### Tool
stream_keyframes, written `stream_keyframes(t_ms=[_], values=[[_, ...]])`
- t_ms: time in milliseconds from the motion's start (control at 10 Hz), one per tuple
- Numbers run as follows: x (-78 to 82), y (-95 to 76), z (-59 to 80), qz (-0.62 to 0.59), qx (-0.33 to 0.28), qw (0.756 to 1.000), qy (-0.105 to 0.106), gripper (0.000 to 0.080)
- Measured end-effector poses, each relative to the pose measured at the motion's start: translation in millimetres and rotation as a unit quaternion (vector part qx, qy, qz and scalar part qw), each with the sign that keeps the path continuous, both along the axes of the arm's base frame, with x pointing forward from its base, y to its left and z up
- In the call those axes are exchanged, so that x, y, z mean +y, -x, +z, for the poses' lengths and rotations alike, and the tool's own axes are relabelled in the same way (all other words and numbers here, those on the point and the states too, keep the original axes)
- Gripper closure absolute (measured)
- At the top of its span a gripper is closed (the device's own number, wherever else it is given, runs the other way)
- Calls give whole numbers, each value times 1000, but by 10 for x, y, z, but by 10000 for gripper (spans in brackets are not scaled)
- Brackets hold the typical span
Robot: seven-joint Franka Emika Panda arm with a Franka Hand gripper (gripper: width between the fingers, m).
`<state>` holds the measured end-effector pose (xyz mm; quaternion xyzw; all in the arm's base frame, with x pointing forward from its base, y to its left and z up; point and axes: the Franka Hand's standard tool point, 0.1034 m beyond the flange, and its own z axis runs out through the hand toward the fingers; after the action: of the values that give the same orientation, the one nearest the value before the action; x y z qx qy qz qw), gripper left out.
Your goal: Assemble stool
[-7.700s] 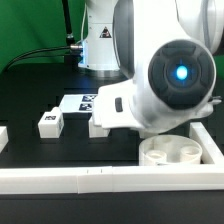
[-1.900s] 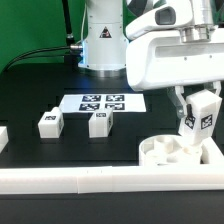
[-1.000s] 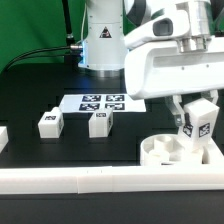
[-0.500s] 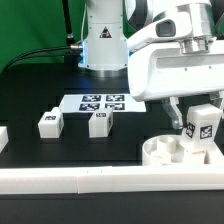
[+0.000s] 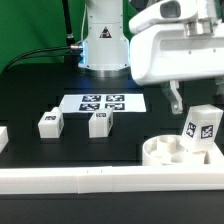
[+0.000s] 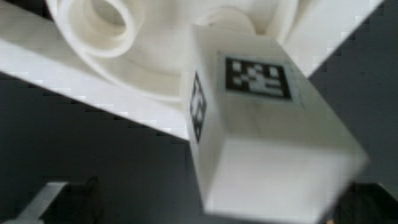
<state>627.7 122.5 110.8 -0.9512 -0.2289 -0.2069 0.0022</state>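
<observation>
Three legs and one seat, white plastic, stool not yet assembled. Seat [image 5: 165, 152]: round disc with raised sockets, lying flat on the table [image 5: 30, 95] at the exterior view's right, just behind the front border rail [image 5: 70, 179]. Upright leg [image 5: 203, 128]: lower end down in the seat, body leaning toward the exterior view's right. Whether it is fully home in its socket cannot be told, and the wrist view shows only its tagged face against the seat's rim. Gripper [image 5: 193, 100]: directly above that leg, jaws wide, holding nothing, the one finger in view standing clear of the leg. Loose legs, two: nearer leg [image 5: 100, 123] and farther leg [image 5: 48, 122], both on the table to the exterior view's left and well apart from the seat. Marker board [image 5: 101, 102]: flat on the table just behind them. Risks, as judged: the lean suggests a leg not squarely seated, so it may tip out or jam if pressed at that angle, and a finger brushing it could knock it over or shift the seat. Markings: black-and-white square tags on the legs and the marker board — no brand or readable lettering anywhere.
</observation>
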Motion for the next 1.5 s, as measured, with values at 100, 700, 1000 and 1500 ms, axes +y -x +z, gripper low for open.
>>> stream_keyframes(t_ms=[100, 700, 1000, 1500], values=[[-6, -14, 102, 0, 8, 1000, 3, 151], [43, 19, 127, 4, 86, 996, 24, 151], [96, 34, 105, 9, 167, 985, 45, 151], [126, 30, 55, 192, 157, 963, 108, 151]])
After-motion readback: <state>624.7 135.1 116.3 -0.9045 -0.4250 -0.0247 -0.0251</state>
